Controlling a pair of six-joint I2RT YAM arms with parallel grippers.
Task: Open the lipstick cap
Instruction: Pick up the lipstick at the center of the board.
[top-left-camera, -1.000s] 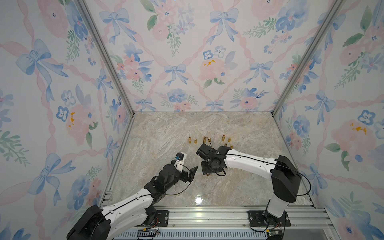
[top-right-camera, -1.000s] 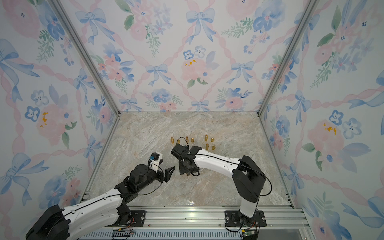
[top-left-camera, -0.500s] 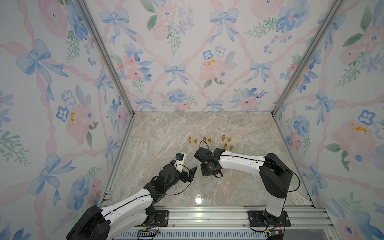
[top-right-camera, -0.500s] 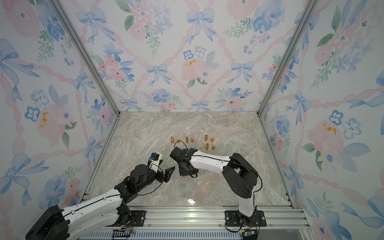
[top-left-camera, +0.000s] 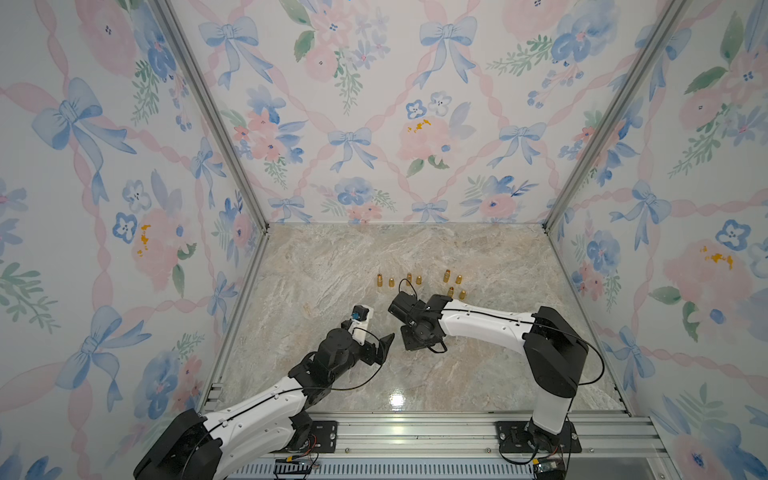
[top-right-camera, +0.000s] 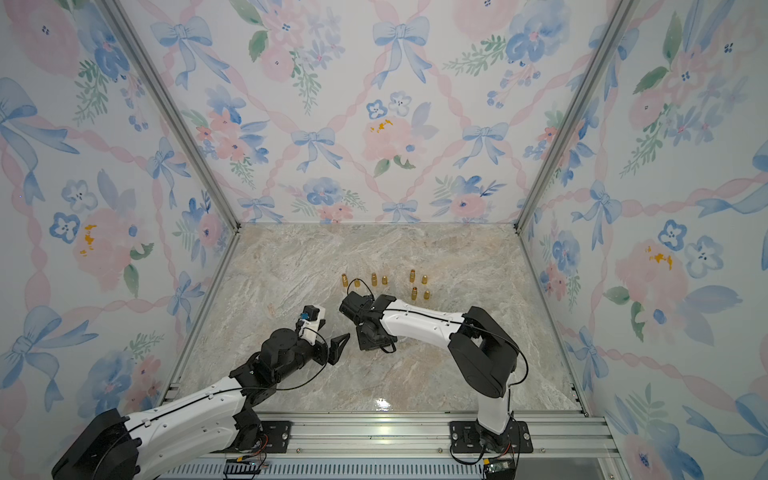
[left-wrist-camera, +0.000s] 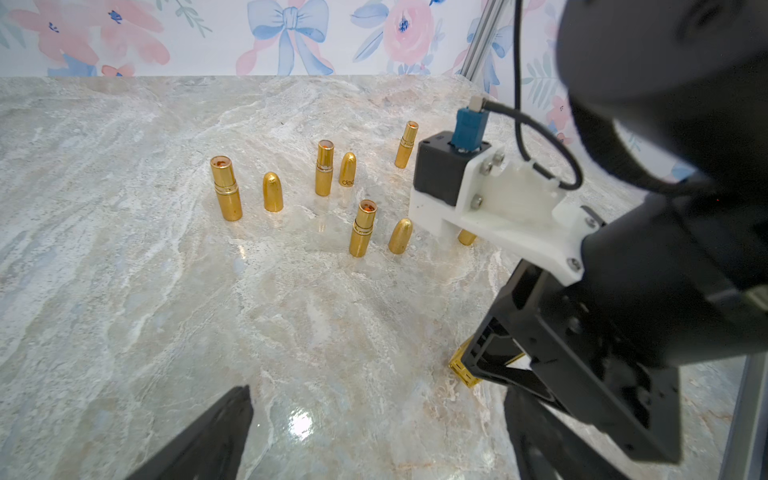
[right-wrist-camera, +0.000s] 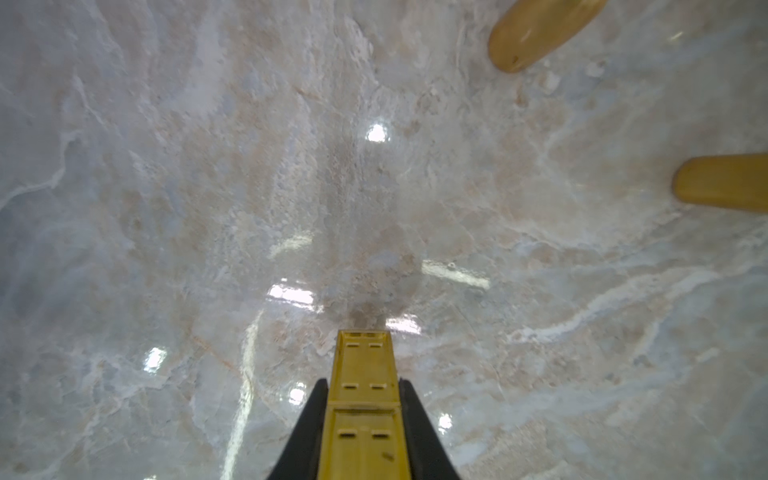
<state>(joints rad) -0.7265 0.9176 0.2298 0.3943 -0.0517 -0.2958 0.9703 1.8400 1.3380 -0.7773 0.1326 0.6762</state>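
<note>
Right claw (right-wrist-camera: 362, 388) — now tight on the lipstick (right-wrist-camera: 364, 357), wider before

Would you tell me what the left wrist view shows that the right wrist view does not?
Left wrist only: four uncapped gold lipsticks standing upright, the right arm's wrist camera, the open left gripper. Right wrist only: the seam across the square gold lipstick, with the right gripper shut on it. Both: that lipstick, the marble tabletop, rounded gold pieces.
</note>
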